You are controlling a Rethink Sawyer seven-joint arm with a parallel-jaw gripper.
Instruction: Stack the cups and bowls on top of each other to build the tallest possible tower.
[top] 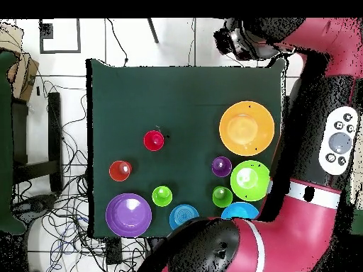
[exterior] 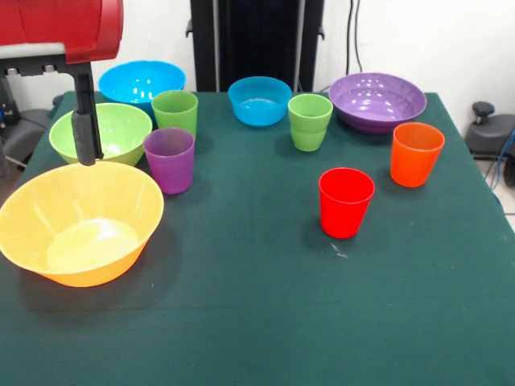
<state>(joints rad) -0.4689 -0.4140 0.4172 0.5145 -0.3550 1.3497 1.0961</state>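
All stand apart and upright on the green table (exterior: 257, 305). The yellow-orange bowl (exterior: 80, 221) (top: 246, 127) is at front left. Behind it are the light green bowl (exterior: 125, 129) (top: 249, 180), a blue bowl (exterior: 141, 80) (top: 239, 211), a green cup (exterior: 175, 111) (top: 222, 196) and the purple cup (exterior: 170, 159) (top: 221, 166). Another blue bowl (exterior: 259, 100) (top: 184, 214), a green cup (exterior: 310, 121) (top: 162, 195) and the purple bowl (exterior: 376, 100) (top: 128, 214) stand at the back. The red cup (exterior: 346, 201) (top: 154, 140) and orange cup (exterior: 417, 153) (top: 120, 170) are at right. My gripper (exterior: 87, 137) (top: 241, 42) hangs high, empty.
The red arm (top: 312, 142) runs along the table's side past the yellow-orange and green bowls. The pedestal (exterior: 257, 40) stands behind the table's far edge. Cables lie on the floor (top: 64, 212) beside the table.
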